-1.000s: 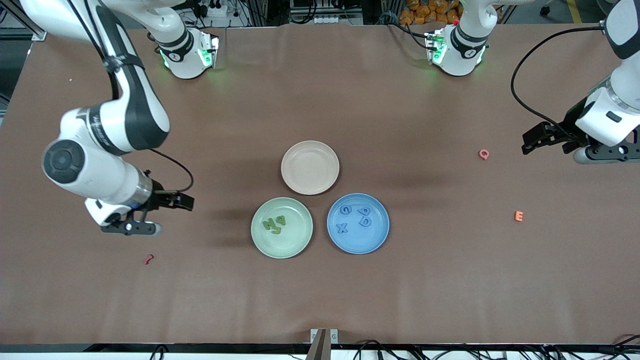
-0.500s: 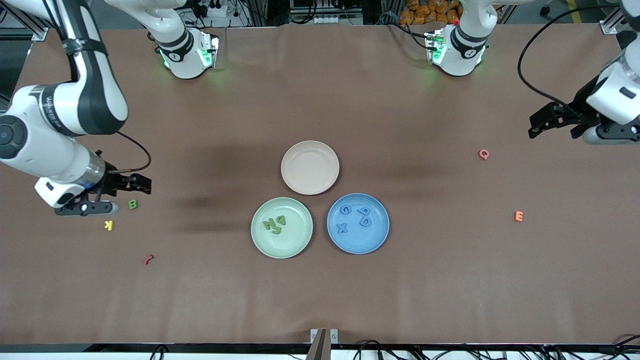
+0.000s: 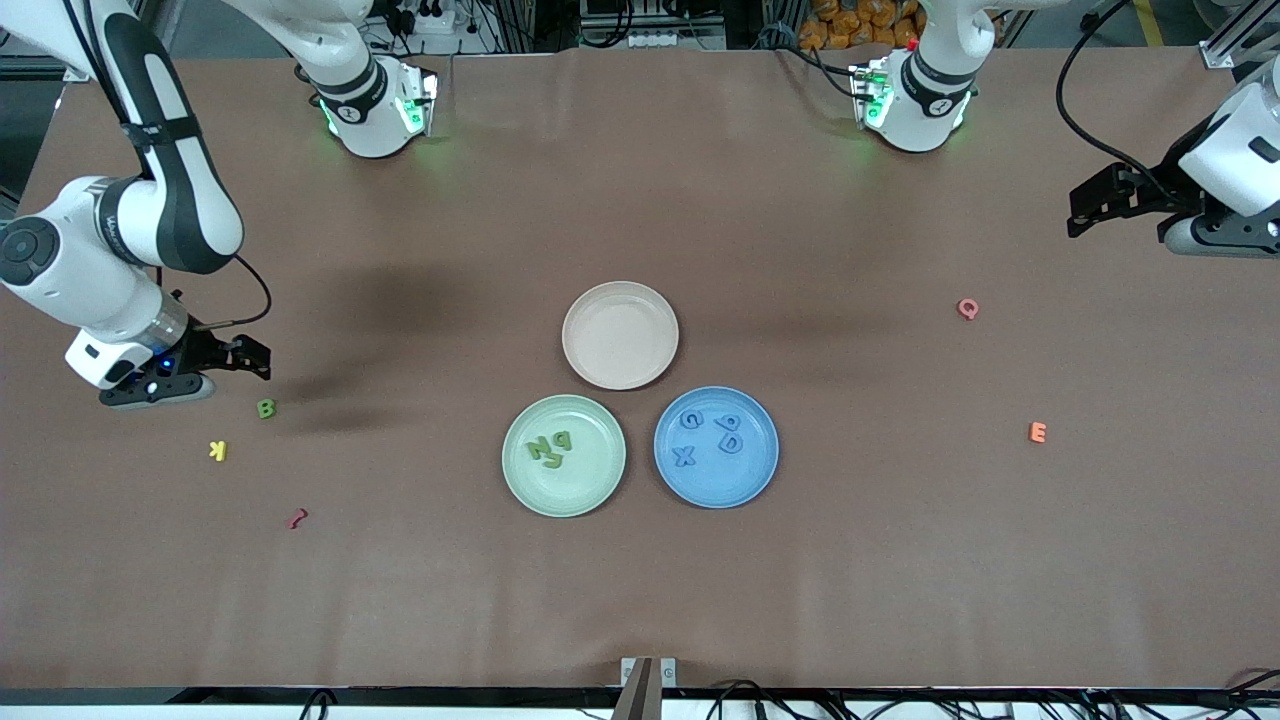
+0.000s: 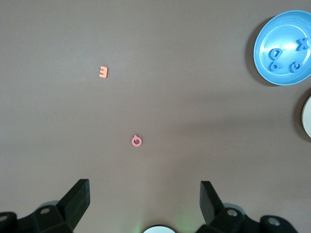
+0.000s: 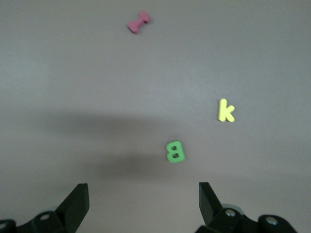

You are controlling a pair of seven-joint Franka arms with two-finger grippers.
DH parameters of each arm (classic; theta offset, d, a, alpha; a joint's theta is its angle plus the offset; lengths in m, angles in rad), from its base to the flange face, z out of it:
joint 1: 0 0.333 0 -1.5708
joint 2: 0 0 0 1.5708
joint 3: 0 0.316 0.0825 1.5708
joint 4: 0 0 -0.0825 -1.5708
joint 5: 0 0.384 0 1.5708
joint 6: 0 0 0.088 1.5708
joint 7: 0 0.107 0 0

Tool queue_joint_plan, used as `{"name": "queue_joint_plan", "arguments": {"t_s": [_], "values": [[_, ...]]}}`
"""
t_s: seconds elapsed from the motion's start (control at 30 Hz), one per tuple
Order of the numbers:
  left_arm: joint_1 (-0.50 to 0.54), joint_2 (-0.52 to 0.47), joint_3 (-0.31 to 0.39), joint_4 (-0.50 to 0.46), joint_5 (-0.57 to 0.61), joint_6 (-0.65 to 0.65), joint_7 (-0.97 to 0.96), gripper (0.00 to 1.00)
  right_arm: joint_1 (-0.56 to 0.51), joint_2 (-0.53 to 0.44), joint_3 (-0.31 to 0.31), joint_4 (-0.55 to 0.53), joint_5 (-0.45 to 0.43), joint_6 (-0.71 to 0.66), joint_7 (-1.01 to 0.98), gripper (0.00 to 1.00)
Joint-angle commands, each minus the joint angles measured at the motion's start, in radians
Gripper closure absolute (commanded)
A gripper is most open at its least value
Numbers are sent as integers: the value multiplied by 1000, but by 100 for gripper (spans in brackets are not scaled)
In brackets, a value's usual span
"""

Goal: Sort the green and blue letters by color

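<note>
Green B (image 3: 266,408) lies flat on the table (image 3: 640,600) at the frame's mid-left, just beside your spread, empty right gripper (image 3: 155,390); it looks light, thin and stiff, so pinch across its outer edges; left gripper (image 3: 1215,240), spread and empty, waits upper right.

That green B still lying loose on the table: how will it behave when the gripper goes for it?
The green B is small and lies flat on the table, so it probably slides rather than rolls if nudged. It looks thin and light, likely hard to pinch from above. The right gripper, open, hangs close by.
</note>
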Motion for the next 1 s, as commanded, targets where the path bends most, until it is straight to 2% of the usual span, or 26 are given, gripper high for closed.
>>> {"name": "queue_joint_plan", "arguments": {"t_s": [0.0, 0.3, 0.6, 0.97], "values": [[6, 33, -4, 88, 21, -54, 25, 0, -36, 5, 16, -36, -8, 55, -34, 0], [-5, 43, -4, 94, 21, -54, 19, 0, -59, 137, 16, -28, -6, 177, -66, 3], [7, 63, -3, 110, 6, -53, 10, 0, -62, 226, 16, 51, -5, 177, -67, 6], [26, 98, 2, 102, -25, -53, -2, 0, -63, 271, 16, 84, -2, 177, -67, 13]]}}
